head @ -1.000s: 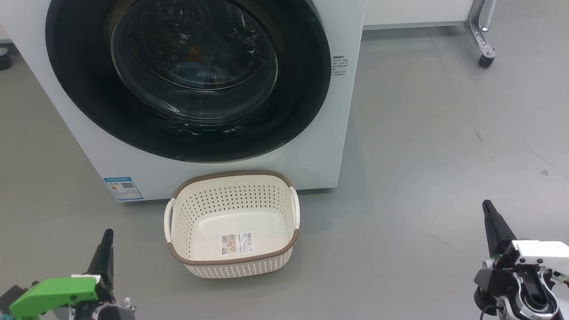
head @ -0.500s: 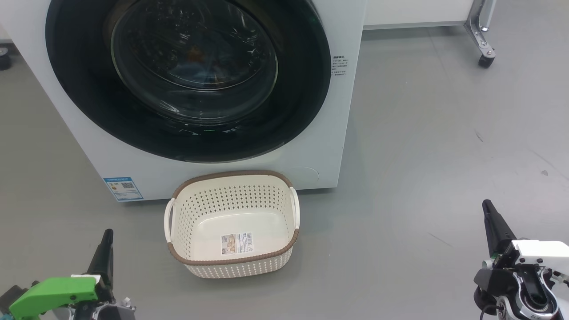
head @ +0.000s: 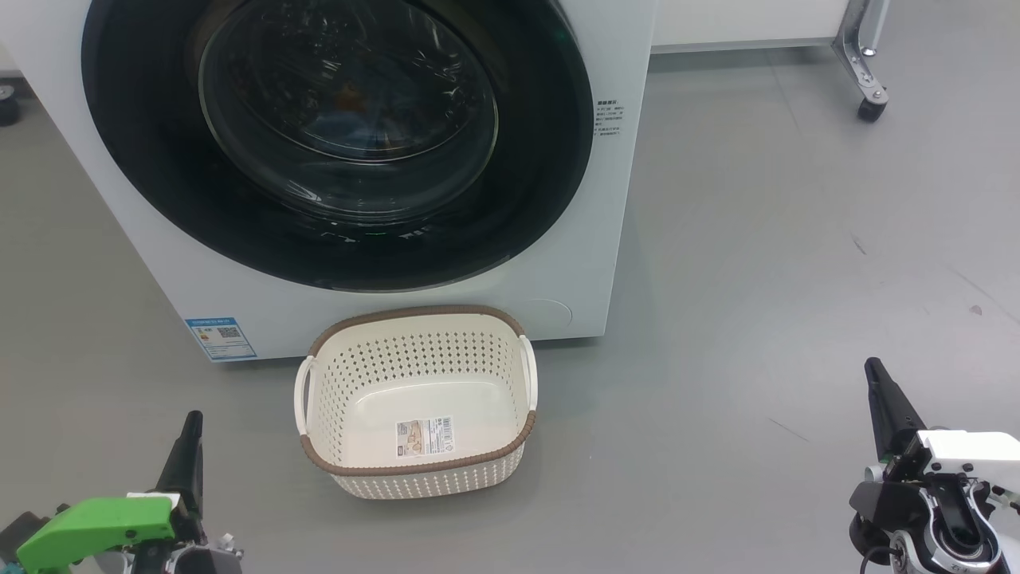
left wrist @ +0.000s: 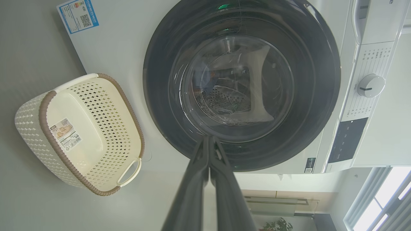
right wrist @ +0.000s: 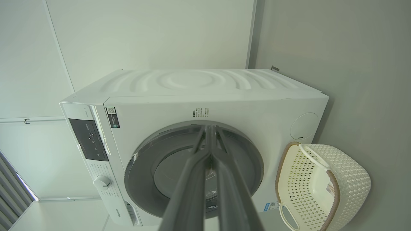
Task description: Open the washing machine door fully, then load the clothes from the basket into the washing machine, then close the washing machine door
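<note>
The white washing machine [head: 574,263] stands ahead, and its round, black-rimmed washing machine door [head: 542,159] lies flush against the front, closed. Behind the glass, a dim patch of blue and orange fabric, the clothes [left wrist: 205,78], shows in the drum. On the floor before the machine sits the cream basket [head: 414,359]; nothing lies inside it but its label sticker. My left gripper [head: 191,422] is low at the left, shut and holding nothing. My right gripper [head: 874,371] is low at the right, also shut and holding nothing. Both are well short of the basket. The wrist views show each pair of fingers pressed together [left wrist: 208,139] [right wrist: 210,128].
Grey floor stretches to the right of the machine. A metal leg with a caster [head: 868,104] stands at the far right, and a dark wheel [head: 6,108] at the far left edge. The machine's control panel carries a dial [left wrist: 371,86].
</note>
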### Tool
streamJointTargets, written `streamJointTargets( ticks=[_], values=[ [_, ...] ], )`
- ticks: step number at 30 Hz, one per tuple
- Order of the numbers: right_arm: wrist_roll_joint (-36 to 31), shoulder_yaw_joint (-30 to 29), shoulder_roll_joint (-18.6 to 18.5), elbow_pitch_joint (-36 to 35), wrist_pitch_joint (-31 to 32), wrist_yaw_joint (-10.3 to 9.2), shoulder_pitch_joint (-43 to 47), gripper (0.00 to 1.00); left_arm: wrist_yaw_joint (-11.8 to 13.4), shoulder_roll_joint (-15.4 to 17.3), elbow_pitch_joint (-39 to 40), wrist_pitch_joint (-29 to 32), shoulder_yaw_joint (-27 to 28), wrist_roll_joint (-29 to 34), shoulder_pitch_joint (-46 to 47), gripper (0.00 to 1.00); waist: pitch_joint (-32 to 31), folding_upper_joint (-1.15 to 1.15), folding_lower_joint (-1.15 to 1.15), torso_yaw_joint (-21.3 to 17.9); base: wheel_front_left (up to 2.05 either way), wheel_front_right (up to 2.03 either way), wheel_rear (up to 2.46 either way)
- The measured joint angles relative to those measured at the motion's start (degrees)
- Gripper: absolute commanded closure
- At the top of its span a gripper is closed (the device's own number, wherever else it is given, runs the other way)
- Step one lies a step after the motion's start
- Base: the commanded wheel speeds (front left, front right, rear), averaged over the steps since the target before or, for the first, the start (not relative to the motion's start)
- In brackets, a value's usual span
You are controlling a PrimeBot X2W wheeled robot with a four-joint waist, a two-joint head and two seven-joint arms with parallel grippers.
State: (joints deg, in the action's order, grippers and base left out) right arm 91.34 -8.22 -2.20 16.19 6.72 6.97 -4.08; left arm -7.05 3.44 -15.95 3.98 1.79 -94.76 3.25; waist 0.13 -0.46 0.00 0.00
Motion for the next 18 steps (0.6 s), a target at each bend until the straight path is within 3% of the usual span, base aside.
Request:
streamJointTargets(
  ticks=[18],
  values=[
    [0.0,0.04,0.0,-0.04,0.0,0.0,0.0,1.0,0.0,0.0,0.01,0.0,0.04,0.0,0.01,1.0,0.0,0.0,0.0,0.0,0.0,0.0,0.0]
  ],
)
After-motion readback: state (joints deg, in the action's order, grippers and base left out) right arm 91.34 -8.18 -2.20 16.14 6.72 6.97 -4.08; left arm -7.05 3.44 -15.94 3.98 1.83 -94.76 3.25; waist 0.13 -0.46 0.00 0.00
